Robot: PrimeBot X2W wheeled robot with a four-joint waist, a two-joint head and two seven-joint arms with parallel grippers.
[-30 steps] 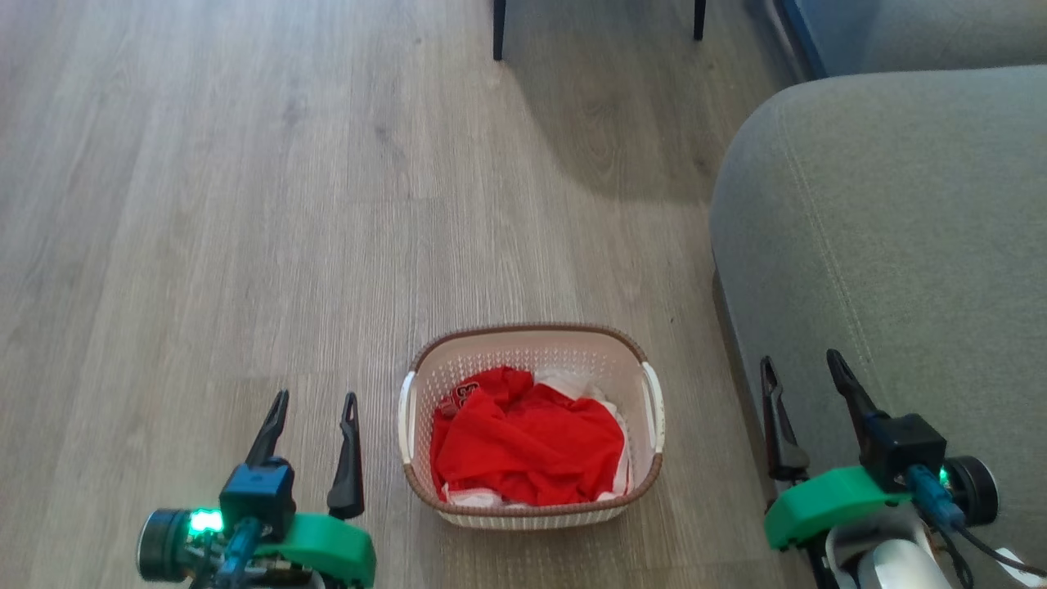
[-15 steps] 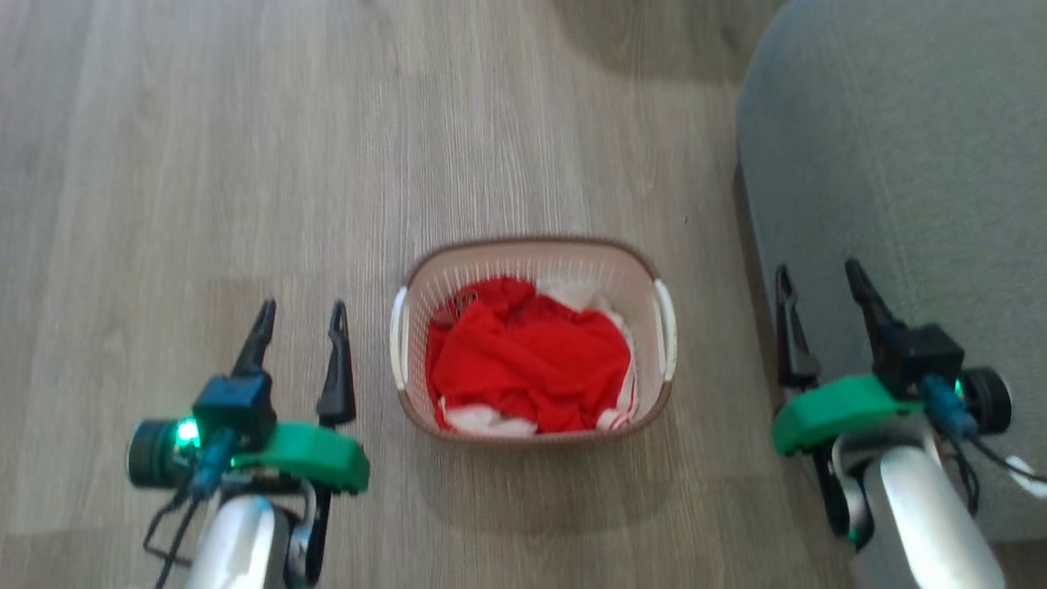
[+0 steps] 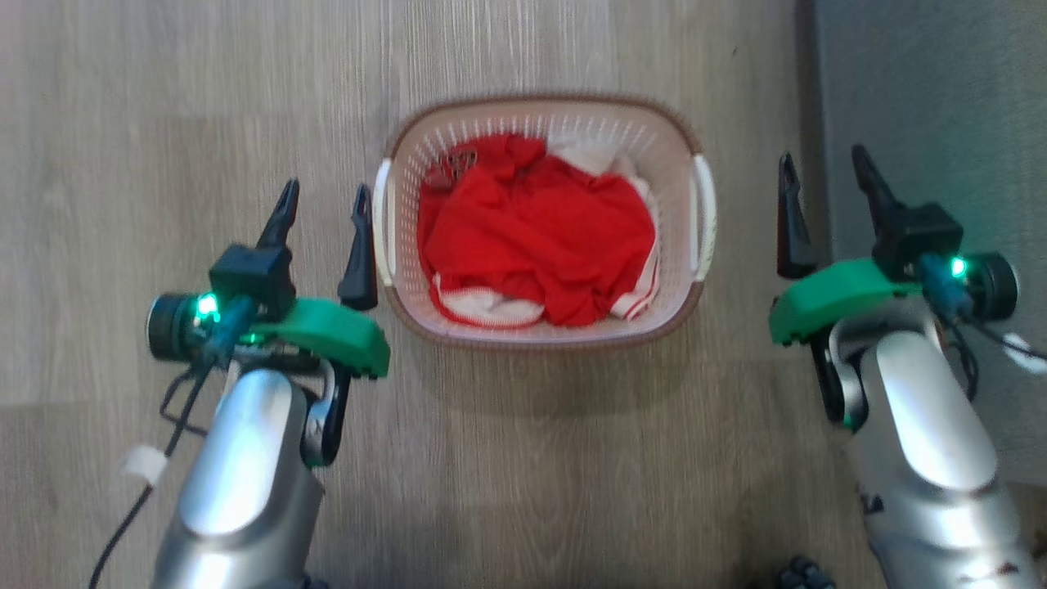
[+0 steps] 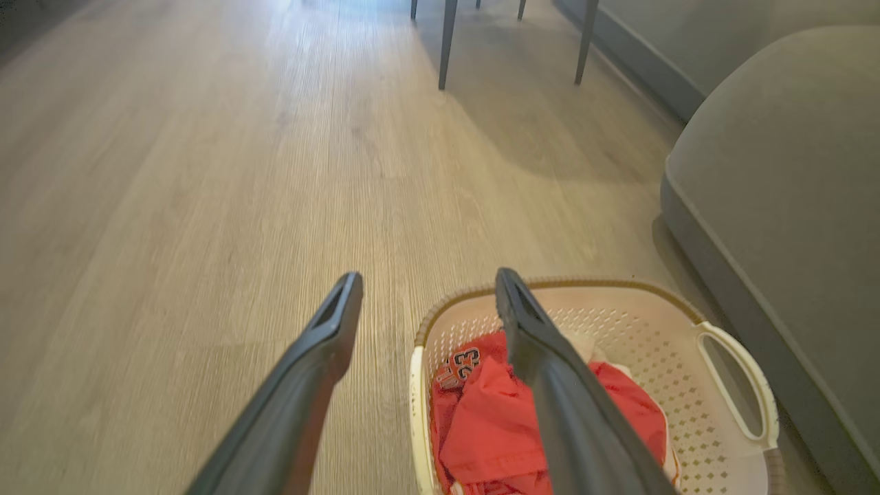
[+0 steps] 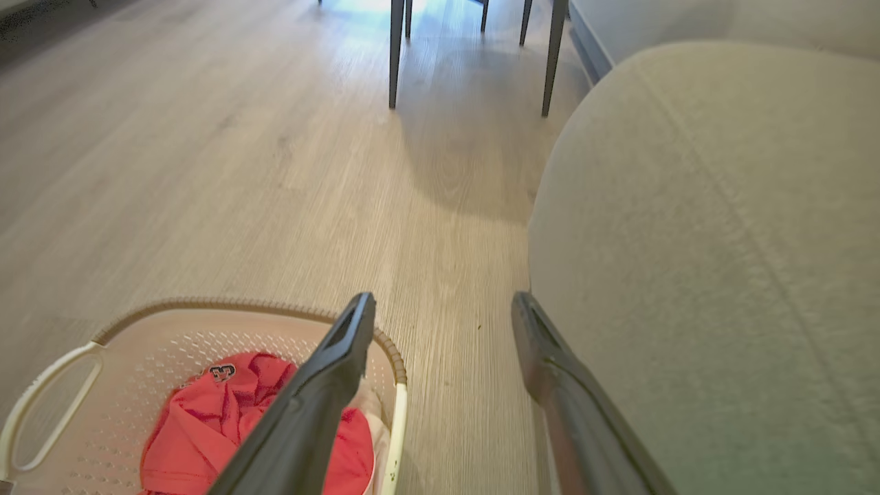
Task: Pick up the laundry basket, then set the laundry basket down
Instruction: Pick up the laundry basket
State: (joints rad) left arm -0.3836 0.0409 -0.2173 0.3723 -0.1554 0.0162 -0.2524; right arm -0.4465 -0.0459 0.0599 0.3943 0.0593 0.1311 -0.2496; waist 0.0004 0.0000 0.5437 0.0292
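On the floor (image 3: 164, 98), beside the sofa (image 3: 941, 123), we find the basket (image 3: 540, 102) standing between both grippers, a red shirt (image 3: 532, 237) inside. We note the left gripper (image 3: 325, 188), fingers apart and empty, just beside its left handle. The right gripper (image 3: 823, 155), likewise spread, stands near the right handle.

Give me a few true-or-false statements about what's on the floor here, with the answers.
1. The laundry basket stands on the wooden floor. True.
2. The laundry basket is empty. False: red clothing lies in it, with some white cloth.
3. The left end effector is open and holds nothing. True.
4. The right end effector grips a handle. False: it is open, beside the basket, apart from the handle.
5. A grey sofa stands on the robot's right. True.
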